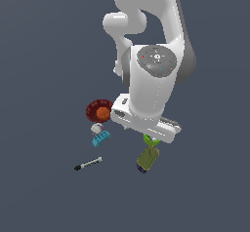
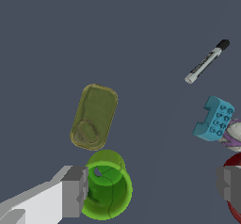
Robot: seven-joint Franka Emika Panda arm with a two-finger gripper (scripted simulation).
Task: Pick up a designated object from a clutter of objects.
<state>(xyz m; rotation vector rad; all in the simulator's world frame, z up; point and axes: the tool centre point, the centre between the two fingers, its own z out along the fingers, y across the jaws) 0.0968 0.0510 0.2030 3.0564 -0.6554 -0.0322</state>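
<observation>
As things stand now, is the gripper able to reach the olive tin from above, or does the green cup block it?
Probably yes. The olive tin lies flat with its top uncovered; the jaws of the gripper are open and empty. The green cup stands close beside one short end, so closing across the long sides looks safer.

wrist view. the gripper (image 2: 153, 185) is spread wide, one grey fingertip (image 2: 75, 190) touching or just beside the bright green cup (image 2: 107, 190), the other fingertip (image 2: 229, 183) in front of the dark red bowl (image 2: 235, 190). the olive tin (image 2: 94, 117) lies flat just beyond the cup, outside the fingers. farther out: light-blue brick (image 2: 214, 118), white lump (image 2: 234, 134), black-and-white marker (image 2: 207, 61).
</observation>
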